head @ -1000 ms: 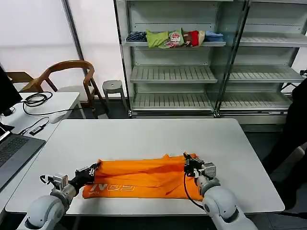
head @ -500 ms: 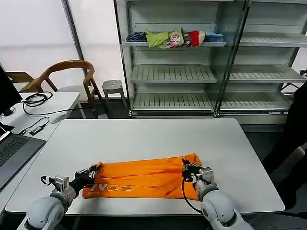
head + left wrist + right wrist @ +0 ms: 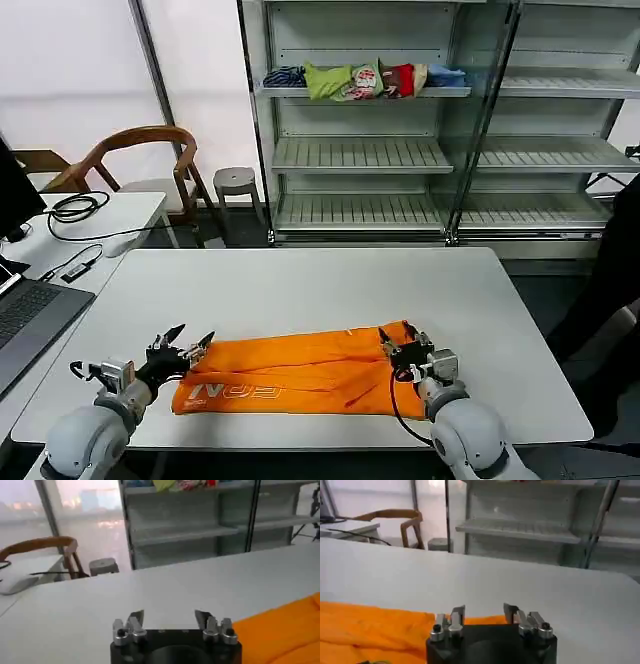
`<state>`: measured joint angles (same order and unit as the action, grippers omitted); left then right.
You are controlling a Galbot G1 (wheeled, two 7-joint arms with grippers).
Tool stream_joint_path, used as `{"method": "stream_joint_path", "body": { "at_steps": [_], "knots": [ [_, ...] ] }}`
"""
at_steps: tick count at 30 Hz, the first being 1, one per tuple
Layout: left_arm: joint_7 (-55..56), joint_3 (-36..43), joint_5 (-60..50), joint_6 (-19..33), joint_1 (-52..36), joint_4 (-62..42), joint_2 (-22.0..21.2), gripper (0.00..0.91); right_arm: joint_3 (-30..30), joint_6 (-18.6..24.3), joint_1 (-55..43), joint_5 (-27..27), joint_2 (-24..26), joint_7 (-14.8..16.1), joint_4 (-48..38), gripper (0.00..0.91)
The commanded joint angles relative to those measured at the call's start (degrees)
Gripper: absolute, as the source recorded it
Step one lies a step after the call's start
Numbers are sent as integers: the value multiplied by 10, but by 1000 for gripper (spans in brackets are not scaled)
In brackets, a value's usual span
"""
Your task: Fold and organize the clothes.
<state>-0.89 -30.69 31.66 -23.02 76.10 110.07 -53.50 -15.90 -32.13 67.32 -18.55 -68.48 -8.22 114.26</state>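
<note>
Lower centre, the orange T-shirt [image 3: 300,372] lies between left gripper [image 3: 185,343] and right gripper [image 3: 400,342], both spread wide, holding nothing.

T-shirt [image 3: 300,372]: lettering partly folded under, unreadable | laptop [image 3: 25,310]: cut by frame edge

Lying folded into a long band near the front edge of the white table [image 3: 300,285]: the orange T-shirt [image 3: 300,372], white lettering showing along its near strip. Hovering just off the shirt's left end with fingers spread apart and nothing between them: the left gripper [image 3: 186,343]; sitting at the right end, low over the cloth's far corner, fingers parted: the right gripper [image 3: 402,346]. Resting well behind on a shelf [image 3: 365,92] of the metal rack: small multicoloured folded garments [image 3: 362,79].
</note>
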Motion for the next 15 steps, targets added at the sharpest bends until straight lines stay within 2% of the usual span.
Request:
{"method": "stream_joint_path", "body": {
  "at_steps": [1,5,15],
  "knots": [
    [184,44,17,24,54,41,-29,907,-47,11,57,31,5,11,78,907],
    [219,65,16,31,46,31,-41,907,-64,14,70,37,8,14,91,907],
    [226,68,15,35,49,27,-47,907,-72,24,87,51,7,17,84,907]
  ]
}}
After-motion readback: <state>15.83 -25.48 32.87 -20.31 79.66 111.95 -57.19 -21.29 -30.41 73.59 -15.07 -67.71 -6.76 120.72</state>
